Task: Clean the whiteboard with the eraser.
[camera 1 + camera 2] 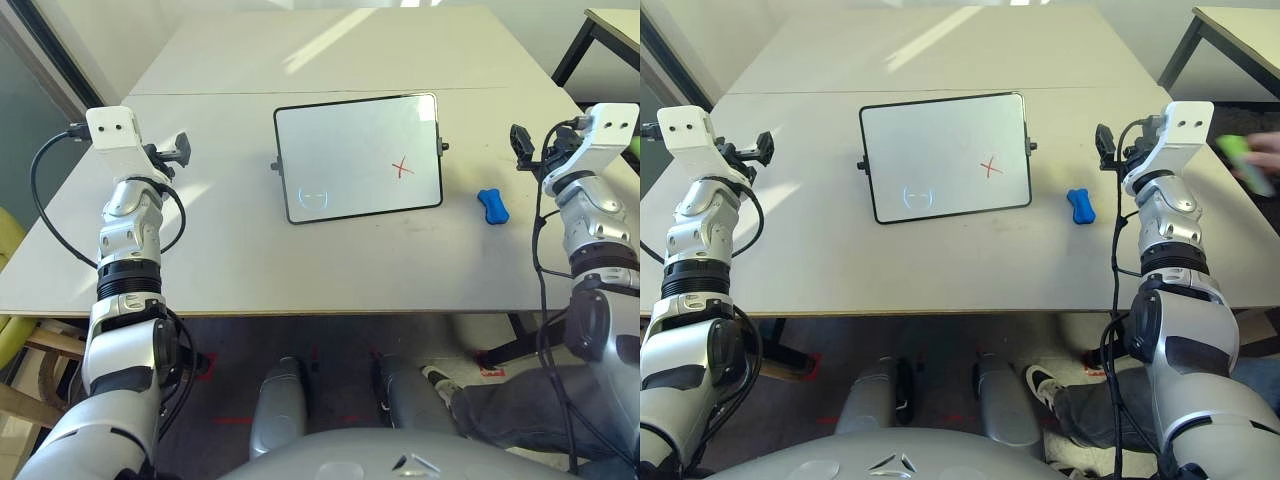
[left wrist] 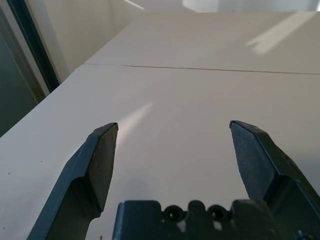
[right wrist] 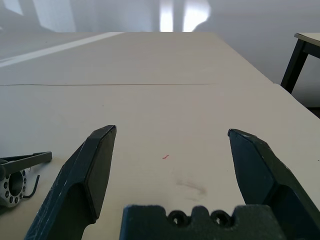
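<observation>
both claws, left (image 2: 174,125) and right (image 3: 172,130), stand apart, empty; wiping seems unstarted; next, the right likely grips the blue eraser (image 1: 493,206) beside the whiteboard (image 1: 350,180).

Person's hand: blurred, cut off by the right edge of the right eye view (image 1: 1264,156).
Green-and-white object (image 1: 1245,164): beside that hand, blurred; what it is cannot be told.
Legs in dark grey trousers (image 1: 1095,415): partly hidden behind the robot's silver right forearm (image 1: 1185,350).
Pale table with dark legs (image 1: 1240,32): cut off by the picture's right edge.
Large pale table (image 1: 240,270): front edge partly hidden behind the right forearm and the silver left forearm (image 1: 130,235).
Yellow curved piece (image 1: 10,335): cut off at the left edge; kind unclear.
Curved mark on the glossy white whiteboard with a black frame (image 1: 355,130): too faint to tell ink from reflection.
Grey round part with holes (image 3: 14,187): cut off by the right wrist view's left edge.
</observation>
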